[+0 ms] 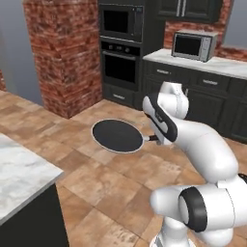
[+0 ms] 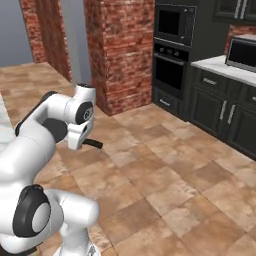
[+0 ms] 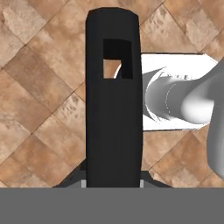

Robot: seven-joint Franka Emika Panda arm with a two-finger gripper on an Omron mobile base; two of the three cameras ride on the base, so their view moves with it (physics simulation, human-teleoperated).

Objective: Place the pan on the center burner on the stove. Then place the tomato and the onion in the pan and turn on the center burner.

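Left base view: brown tile floor

so the pan sits up off the floor, out in front of the arm, handle in the hand. Ovens stand behind it, microwave on the worktop to their right.

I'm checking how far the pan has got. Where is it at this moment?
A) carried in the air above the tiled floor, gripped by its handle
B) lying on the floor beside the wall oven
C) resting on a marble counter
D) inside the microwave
A: the pan hangs level over the floor tiles, its black handle clamped in the gripper.
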